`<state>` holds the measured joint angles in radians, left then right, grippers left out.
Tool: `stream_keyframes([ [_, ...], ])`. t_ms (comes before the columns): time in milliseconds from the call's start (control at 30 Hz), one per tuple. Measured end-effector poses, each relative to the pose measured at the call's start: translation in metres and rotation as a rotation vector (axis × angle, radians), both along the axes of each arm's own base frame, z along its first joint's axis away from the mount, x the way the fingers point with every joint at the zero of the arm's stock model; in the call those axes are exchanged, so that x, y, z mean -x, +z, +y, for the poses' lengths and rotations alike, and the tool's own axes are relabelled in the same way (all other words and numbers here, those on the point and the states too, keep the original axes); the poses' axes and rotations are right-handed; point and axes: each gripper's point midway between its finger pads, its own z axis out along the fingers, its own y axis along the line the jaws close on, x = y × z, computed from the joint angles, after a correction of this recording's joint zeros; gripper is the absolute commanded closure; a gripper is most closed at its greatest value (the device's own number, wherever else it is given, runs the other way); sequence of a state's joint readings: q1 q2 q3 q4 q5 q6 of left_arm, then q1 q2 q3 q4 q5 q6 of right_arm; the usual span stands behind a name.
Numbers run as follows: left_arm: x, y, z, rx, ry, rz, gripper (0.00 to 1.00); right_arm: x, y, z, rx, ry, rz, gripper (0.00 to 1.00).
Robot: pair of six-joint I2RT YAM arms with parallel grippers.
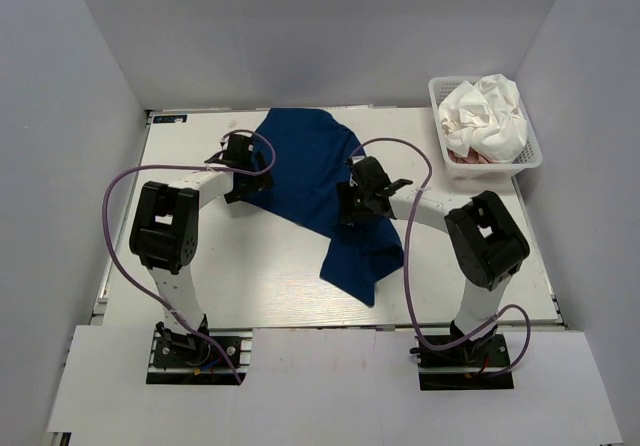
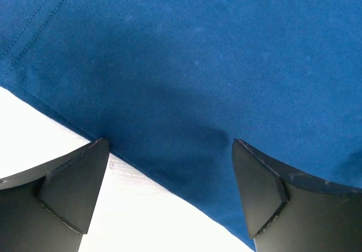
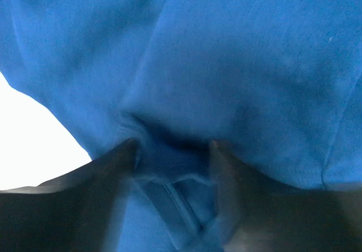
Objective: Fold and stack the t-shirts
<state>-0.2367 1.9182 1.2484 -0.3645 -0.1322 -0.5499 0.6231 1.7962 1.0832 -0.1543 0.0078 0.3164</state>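
A white plastic mesh basket (image 1: 489,170) stands at the far right corner of the white tabletop (image 1: 262,266), close beside the right wall and upright, its rim rectangular with rounded corners. Plain pale grey walls (image 1: 320,26) close the tabletop in on the left, the far side and the right. A narrow metal edge (image 1: 552,266) runs along the tabletop's right side. A flat white board (image 1: 330,391) lies across the near edge, below the tabletop in the top view.
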Motion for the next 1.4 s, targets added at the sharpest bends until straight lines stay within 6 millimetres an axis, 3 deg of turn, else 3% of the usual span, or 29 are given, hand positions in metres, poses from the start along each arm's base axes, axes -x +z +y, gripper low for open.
stream_keyframes([
  [67,0.002,0.000,0.002,-0.008,0.005,-0.009,0.00,-0.010,-0.001,0.005,0.003,-0.025,-0.012,0.78],
  [100,0.003,0.000,0.004,-0.011,0.009,-0.012,0.00,-0.014,-0.003,0.006,0.004,-0.044,-0.011,1.00],
  [267,0.013,-0.004,0.018,-0.070,0.055,0.001,0.00,-0.023,-0.007,-0.005,0.041,-0.146,-0.019,1.00],
  [400,0.020,-0.007,0.027,-0.106,0.090,0.015,0.00,-0.037,0.009,-0.029,0.065,-0.228,-0.060,1.00],
  [633,0.032,-0.012,0.044,-0.172,0.139,0.031,0.00,-0.085,0.075,-0.108,0.042,-0.435,-0.223,1.00],
  [833,0.034,-0.012,0.047,-0.183,0.154,0.033,0.00,-0.117,0.082,-0.173,0.065,-0.531,-0.240,1.00],
  [933,0.040,-0.011,0.048,-0.182,0.165,0.046,0.00,-0.144,0.081,-0.192,0.043,-0.531,-0.232,1.00],
  [1133,0.082,-0.008,0.055,-0.178,0.183,0.121,0.00,-0.187,0.061,-0.202,-0.014,-0.444,-0.198,0.75],
  [1267,0.111,-0.001,0.060,-0.177,0.189,0.169,0.00,-0.196,0.054,-0.198,-0.019,-0.386,-0.195,0.10],
  [1400,0.117,0.021,0.059,-0.147,0.204,0.131,0.00,-0.198,0.064,-0.182,-0.049,-0.297,-0.219,0.10],
])
